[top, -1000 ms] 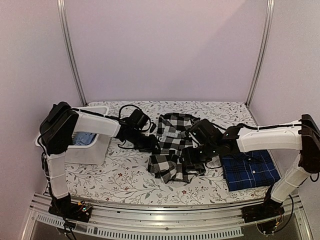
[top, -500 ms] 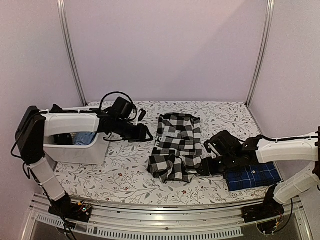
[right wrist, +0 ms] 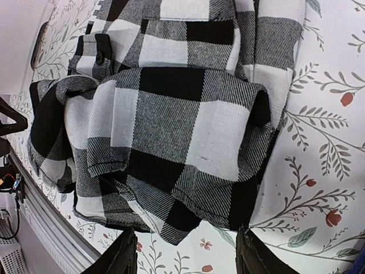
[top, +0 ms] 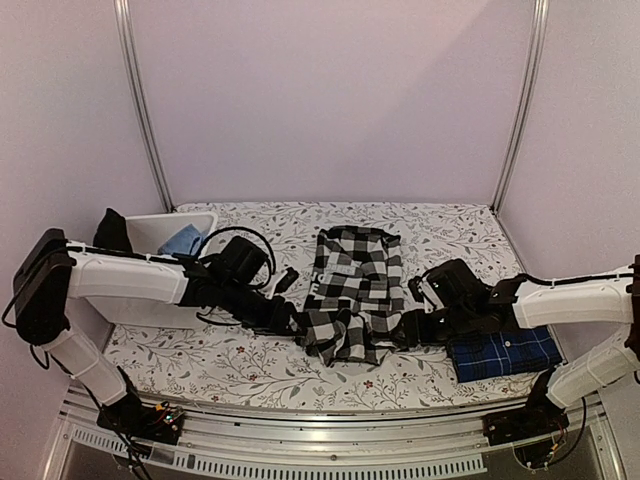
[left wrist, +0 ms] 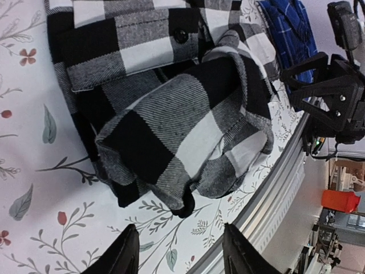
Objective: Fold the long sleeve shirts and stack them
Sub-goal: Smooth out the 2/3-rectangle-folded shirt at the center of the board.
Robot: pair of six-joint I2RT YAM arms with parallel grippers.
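The black-and-white buffalo check shirt [top: 352,290] lies partly folded at the table's middle, its near end bunched up. It fills the left wrist view [left wrist: 171,120] and the right wrist view [right wrist: 171,125]. The navy plaid shirt [top: 505,353] lies folded at the right; a strip of it shows in the left wrist view [left wrist: 288,25]. My left gripper [top: 296,320] is open and empty just left of the bunched end, its fingertips [left wrist: 126,254] off the cloth. My right gripper [top: 408,332] is open and empty just right of it, between the two shirts.
A white bin [top: 160,270] with blue cloth [top: 184,241] and a dark item stands at the left. The floral tablecloth [top: 240,360] covers the table. The metal front rail [top: 320,440] runs along the near edge.
My left gripper moved from the checked shirt's left edge to its near left corner. My right gripper moved slightly out toward the shirt's right edge.
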